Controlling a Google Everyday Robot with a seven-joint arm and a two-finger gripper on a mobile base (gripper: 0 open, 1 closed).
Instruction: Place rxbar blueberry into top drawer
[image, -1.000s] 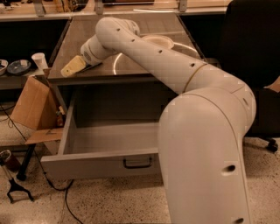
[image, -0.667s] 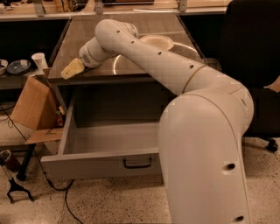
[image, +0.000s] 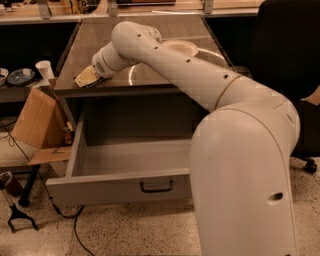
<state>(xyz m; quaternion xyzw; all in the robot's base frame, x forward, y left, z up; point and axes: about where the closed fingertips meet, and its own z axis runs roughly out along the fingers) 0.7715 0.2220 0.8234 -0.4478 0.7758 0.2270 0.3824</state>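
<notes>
The arm is a chain of smooth, rounded white shells. It reaches from the bulky housing at lower right, up and across the desk. The desk has a flat, glossy brown top that reflects a pale arc of light.

The gripper is a pale yellowish wedge. It sits low over the front left corner of the desk top, at or just above the surface. Whether it is apart, together, or clamped on anything cannot be told from this view.

The blueberry bar cannot be made out anywhere in view, so its position cannot be told.

The top drawer is pulled out from under the front edge of the desk. It is a wide, shallow grey tray with straight walls and a matte floor. A small dark metal handle is fixed at the centre of its flat front panel.

A round white bowl rests on the desk behind the arm. A tan cardboard box leans to the left of the drawer. A white paper cup stands above the box. The floor is speckled stone.
</notes>
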